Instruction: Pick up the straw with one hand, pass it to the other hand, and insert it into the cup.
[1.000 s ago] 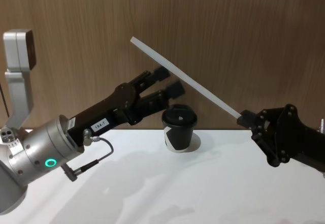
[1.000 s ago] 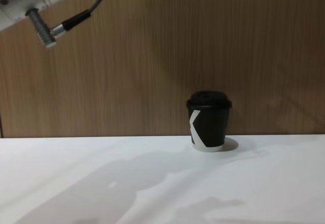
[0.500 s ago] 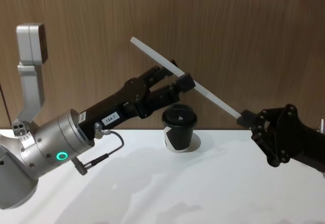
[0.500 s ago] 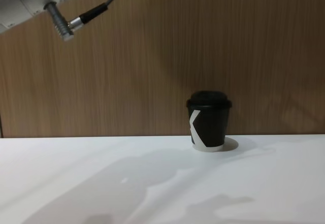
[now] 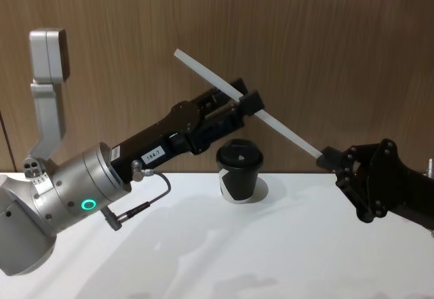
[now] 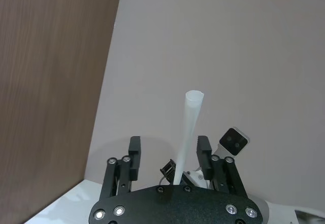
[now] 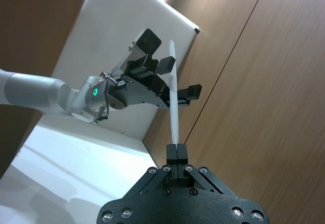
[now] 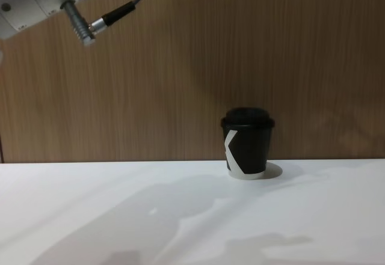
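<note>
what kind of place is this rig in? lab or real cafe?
Likely a lab test bench, not a cafe: bare white table, wood-panel wall, one lidded cup, and the right gripper holding a straw between the open fingers of the left gripper.

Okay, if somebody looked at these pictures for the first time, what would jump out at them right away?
Most striking is the white straw slanting through the air above the black cup, which stands on the white table. The right gripper is shut on the straw's lower end, and the left gripper has its open fingers either side of the straw's middle.
</note>
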